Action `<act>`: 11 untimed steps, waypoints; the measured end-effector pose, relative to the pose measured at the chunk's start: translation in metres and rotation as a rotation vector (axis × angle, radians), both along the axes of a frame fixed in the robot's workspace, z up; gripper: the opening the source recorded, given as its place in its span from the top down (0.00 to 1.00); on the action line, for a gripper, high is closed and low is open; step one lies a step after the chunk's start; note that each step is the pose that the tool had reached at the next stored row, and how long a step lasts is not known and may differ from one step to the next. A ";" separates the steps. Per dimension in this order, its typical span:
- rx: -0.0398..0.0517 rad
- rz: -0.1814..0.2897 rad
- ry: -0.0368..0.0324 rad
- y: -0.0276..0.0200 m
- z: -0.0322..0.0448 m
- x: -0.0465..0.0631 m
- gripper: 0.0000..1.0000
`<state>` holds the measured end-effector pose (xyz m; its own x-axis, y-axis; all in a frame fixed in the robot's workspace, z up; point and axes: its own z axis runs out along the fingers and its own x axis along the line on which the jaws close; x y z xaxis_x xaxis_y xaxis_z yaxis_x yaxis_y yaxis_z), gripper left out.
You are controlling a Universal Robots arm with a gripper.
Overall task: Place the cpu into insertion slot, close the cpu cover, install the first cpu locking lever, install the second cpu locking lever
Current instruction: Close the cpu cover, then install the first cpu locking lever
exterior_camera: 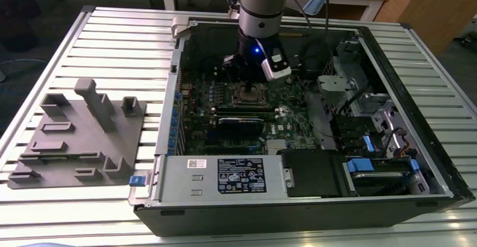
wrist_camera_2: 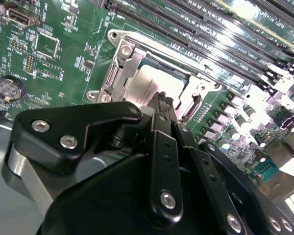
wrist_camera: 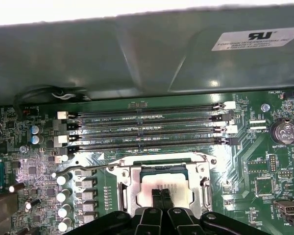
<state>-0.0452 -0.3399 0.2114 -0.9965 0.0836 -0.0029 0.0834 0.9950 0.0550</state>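
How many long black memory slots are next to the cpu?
4, parallel, in the first wrist view: first memory slot nearest the cpu, second, third, fourth nearest the case wall.

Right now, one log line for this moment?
gripper: shut, over cpu | cpu: in insertion slot | cpu cover: looks down over it

In the first wrist view, a white sticker [wrist_camera: 257,40] with dark print sits on the grey case wall [wrist_camera: 137,58]. In the exterior view, a black label [exterior_camera: 240,175] on the power supply [exterior_camera: 186,186] is too small to read.

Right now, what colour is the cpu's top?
Pale silvery-grey; the cpu shows best in the first wrist view.
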 end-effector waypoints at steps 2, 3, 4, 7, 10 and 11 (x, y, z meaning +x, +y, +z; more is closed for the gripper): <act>-0.0002 0.000 0.0002 -0.0001 0.0001 0.000 0.89; -0.0003 0.000 0.0001 0.0000 0.0002 0.000 0.89; -0.0002 0.000 0.0001 0.0000 0.0002 0.000 0.89; -0.0003 0.000 0.0002 0.0000 0.0013 0.000 0.89; -0.0003 0.000 0.0002 0.0000 0.0013 0.000 0.89; -0.0003 0.000 0.0002 -0.0001 0.0014 0.000 0.89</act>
<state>-0.0452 -0.3400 0.2127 -0.9965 0.0837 -0.0028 0.0834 0.9950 0.0547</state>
